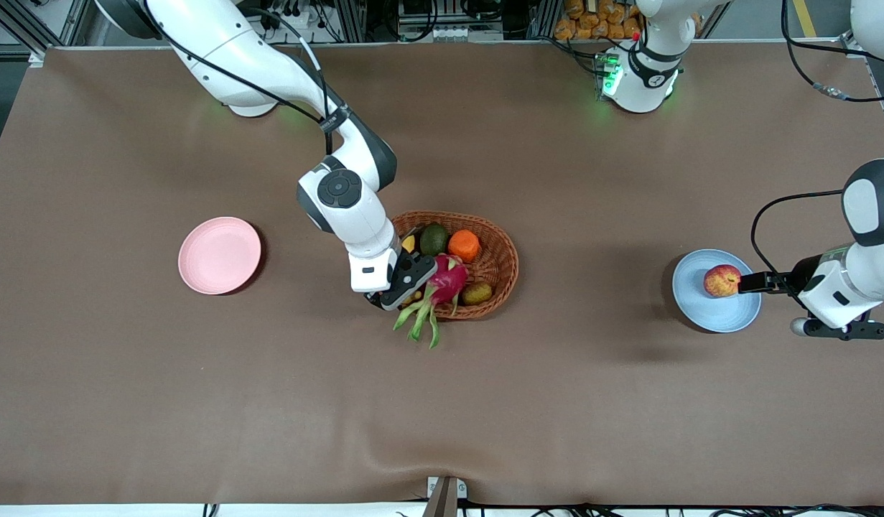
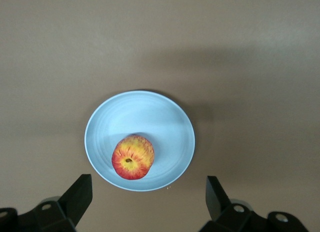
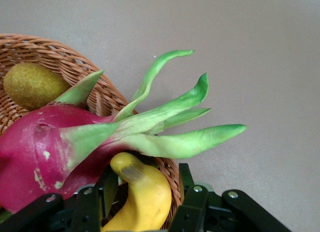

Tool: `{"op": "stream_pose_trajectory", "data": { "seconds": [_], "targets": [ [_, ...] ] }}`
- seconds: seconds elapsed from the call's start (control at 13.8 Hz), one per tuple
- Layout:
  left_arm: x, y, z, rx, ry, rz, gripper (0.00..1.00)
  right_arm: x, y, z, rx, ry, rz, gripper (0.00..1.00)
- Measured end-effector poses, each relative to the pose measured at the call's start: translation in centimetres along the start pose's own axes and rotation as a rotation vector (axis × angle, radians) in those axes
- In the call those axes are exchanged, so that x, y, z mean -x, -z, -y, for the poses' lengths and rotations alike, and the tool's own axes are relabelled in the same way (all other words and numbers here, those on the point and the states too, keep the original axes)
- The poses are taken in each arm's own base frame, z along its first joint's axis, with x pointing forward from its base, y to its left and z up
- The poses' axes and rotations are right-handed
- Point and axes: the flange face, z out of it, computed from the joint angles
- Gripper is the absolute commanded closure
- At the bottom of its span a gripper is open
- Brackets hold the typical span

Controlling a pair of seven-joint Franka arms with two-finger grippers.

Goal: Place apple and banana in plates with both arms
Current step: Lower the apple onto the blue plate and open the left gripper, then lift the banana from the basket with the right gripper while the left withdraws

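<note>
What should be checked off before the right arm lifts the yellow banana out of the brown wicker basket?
1. Right gripper astride the long yellow banana: ok, a finger on each side of it.
2. Grip closed firmly on the banana: not yet.
3. Lift path: not ok, the magenta dragon fruit leans against the banana in the brown oval wicker basket.
4. Pale pink round plate bare and ready: ok.
5. Small red-and-yellow apple resting on the light blue round plate: ok.
6. Left gripper open, off the apple: ok.
</note>
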Motion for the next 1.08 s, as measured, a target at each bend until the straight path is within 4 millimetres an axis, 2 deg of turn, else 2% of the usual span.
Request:
{"op": "stream_pose_trajectory", "data": {
  "seconds": [0.07, 0.22, 0.36, 0.51, 0.65, 0.72, 0.94, 1.08],
  "targets": [
    [-0.2, 0.6, -0.1, -0.002, -0.002, -0.011, 0.0, 0.0, -0.1, 0.0, 0.0, 0.0, 0.001, 0.45],
    [-0.3, 1.3, 0.1, -0.003, -0.03, -0.02, 0.0, 0.1, -0.3, 0.0, -0.001, 0.0, 0.002, 0.52],
    [-0.4, 1.4, 0.1, -0.004, -0.056, -0.023, 0.0, 0.2, -0.6, 0.0, -0.003, -0.001, 0.006, 0.65],
    [-0.6, 2.5, 0.3, -0.008, -0.057, -0.046, 0.0, 0.3, -0.9, 0.0, -0.004, -0.001, 0.007, 0.84],
    [-1.0, 4.7, -0.3, -0.033, -0.061, -0.086, 0.0, 0.2, -0.9, 0.0, -0.003, 0.001, 0.005, 0.98],
    [-1.0, 6.1, -1.1, -0.061, -0.067, -0.105, 0.0, 0.1, -0.8, 0.0, -0.003, 0.001, 0.003, 1.0],
    [0.3, 11.3, -4.7, -0.12, -0.095, -0.176, 0.0, -0.1, -0.6, -0.2, -0.001, 0.0, -0.003, 1.0],
    [2.3, 14.6, -5.9, -0.111, -0.057, -0.187, 0.0, -0.5, -0.3, -0.4, 0.002, -0.002, -0.014, 1.0]
  ]
}}
